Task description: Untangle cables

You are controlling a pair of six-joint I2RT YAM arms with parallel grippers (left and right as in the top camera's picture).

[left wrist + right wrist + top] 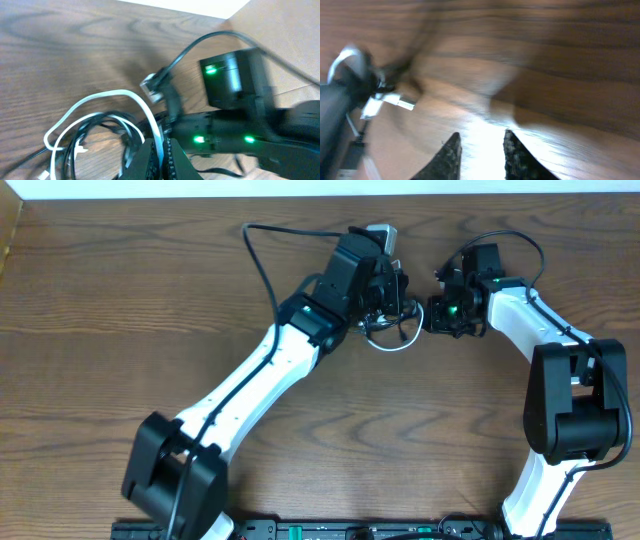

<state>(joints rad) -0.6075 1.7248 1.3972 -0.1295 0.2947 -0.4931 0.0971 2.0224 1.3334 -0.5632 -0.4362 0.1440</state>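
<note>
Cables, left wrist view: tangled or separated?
Tangled: white cable and black cable loops interlace in one bundle; left claw shut on the white one.

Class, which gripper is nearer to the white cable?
Left. The left gripper is clamped on the white cable; the right gripper hangs beside it, apart, jaws parted over the table, holding nothing.

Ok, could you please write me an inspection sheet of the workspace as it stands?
Surface: wooden table, bare grain.
Job's things: white cable and black cable looped together, tangled.
Clutter: nothing seen.
Grippers: left gripper fingers shut on white cable; right gripper fingers apart, empty.
Cables: black arm wire arcs over the table by the left arm.
Surroundings: pale strip beyond the far edge.
</note>
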